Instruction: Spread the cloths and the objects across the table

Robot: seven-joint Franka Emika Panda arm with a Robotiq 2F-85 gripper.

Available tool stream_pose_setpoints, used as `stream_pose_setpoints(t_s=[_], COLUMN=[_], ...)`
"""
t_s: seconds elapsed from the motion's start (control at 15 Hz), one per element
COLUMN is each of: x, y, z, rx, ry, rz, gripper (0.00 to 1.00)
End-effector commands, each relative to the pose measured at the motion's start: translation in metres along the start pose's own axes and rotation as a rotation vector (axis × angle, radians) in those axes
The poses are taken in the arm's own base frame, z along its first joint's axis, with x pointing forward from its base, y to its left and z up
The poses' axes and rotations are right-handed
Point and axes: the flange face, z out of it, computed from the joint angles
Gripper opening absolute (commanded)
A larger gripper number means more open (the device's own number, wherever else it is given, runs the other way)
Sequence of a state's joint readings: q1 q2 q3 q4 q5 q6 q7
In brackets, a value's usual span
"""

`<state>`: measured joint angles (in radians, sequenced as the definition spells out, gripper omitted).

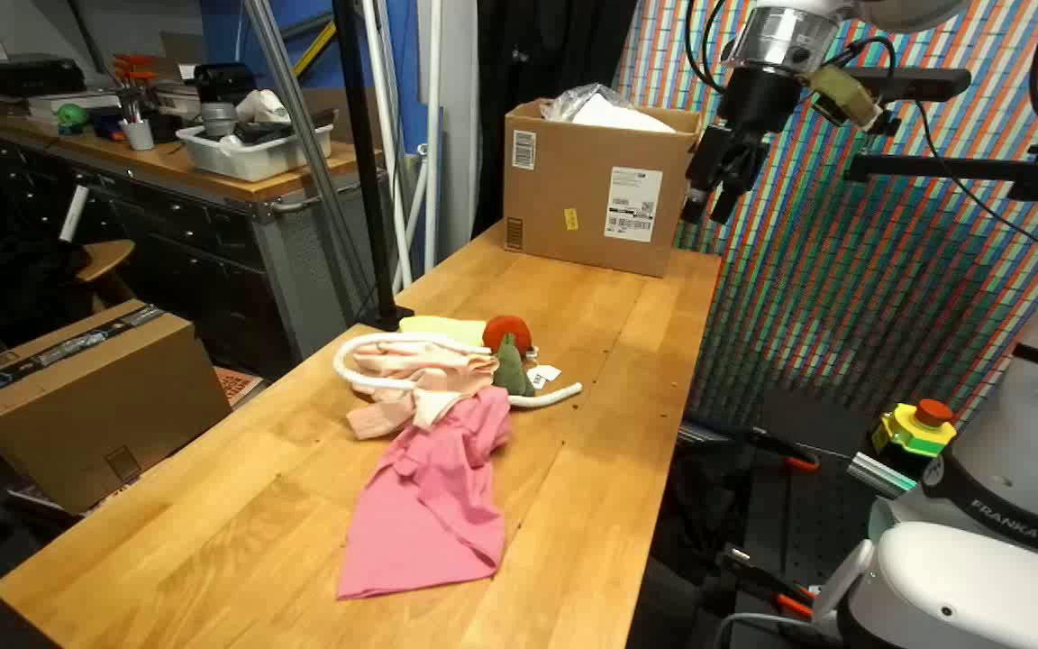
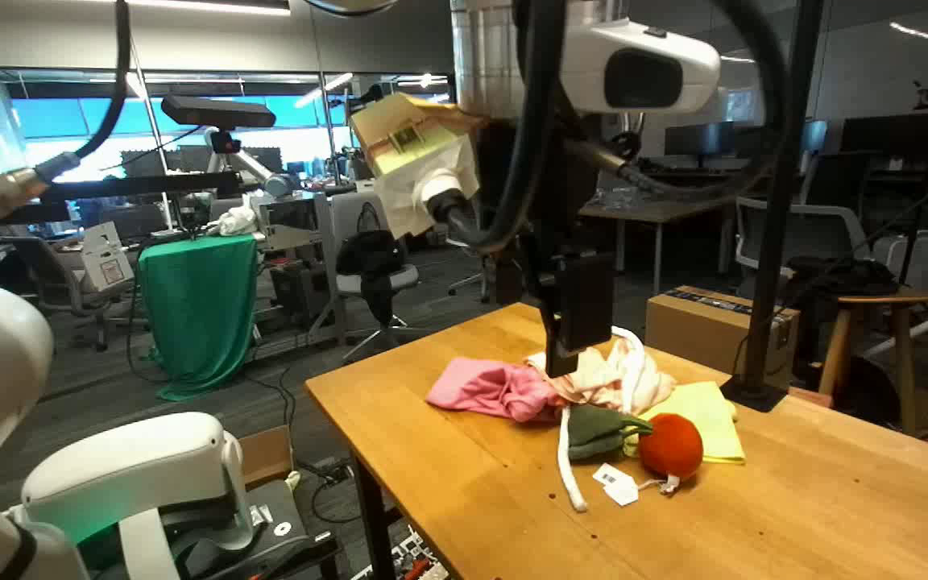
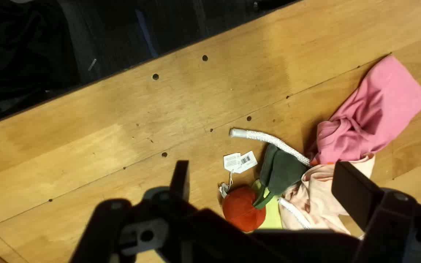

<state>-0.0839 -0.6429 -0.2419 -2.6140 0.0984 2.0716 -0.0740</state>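
My jaws stand wide apart, holding nothing, above the table. Well below them, the pink cloth, partly bunched, touches the crumpled peach cloth, which the white rope crosses; the smoother yellow cloth lies near the red ball and green object.

I can read "FRANKA EMIKA" on the arm's black band; white lbl w/ barcode on lg. carton & paper tags by red ball too small for me to make out
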Motion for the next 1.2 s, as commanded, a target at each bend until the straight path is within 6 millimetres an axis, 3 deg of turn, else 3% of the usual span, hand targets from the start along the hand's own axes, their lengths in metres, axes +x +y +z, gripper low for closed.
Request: stream_pose_setpoints(t_s=[0.0,0.53,0.8,1.13], x=[0.0,0.008,0.022,0.039], y=[0.0,-0.011,-0.032,-0.071], z=[-0.001,0.007,0.017,0.044], rx=[0.0,-0.01,-0.015,0.015], ry=[0.001,0.017,0.088,0.172], rz=[0.0,-0.062,-0.167,-0.327], gripper=[1.0,1.0,1.0,1.0])
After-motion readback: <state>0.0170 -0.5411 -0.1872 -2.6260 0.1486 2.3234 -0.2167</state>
